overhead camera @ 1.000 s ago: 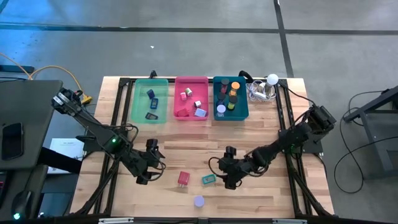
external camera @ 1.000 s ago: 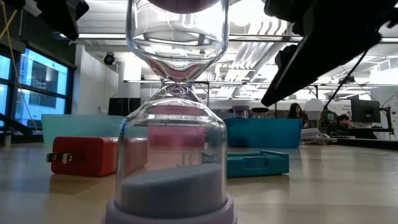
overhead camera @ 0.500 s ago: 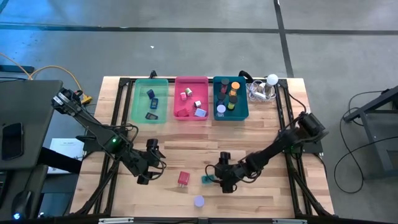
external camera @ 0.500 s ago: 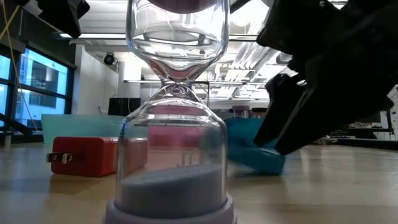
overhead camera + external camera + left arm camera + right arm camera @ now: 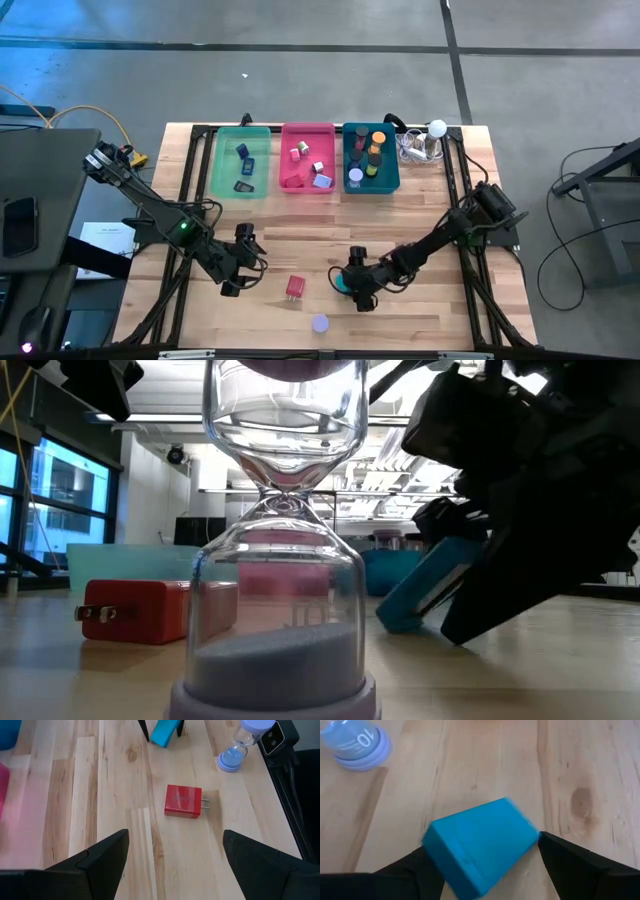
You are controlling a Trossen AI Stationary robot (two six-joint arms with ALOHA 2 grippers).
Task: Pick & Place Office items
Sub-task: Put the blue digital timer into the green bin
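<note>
Right gripper (image 5: 345, 285): fingers part open on either side of the teal block (image 5: 480, 845), which is tipped up with its lower edge on the boards; best lifted straight up and kept level before carrying it toward the teal tray (image 5: 392, 178), clear of the red plug block (image 5: 183, 801) and the lavender-capped sand timer (image 5: 283, 550) close by. Left gripper (image 5: 243, 262): waiting over bare wood near the table's left front, fingers spread, nothing held. Surface and room: pale wooden plank table (image 5: 420, 220); green tray (image 5: 222, 170) and pink tray (image 5: 288, 180) at the far edge; grey concrete floor around, bright ceiling lights behind.
</note>
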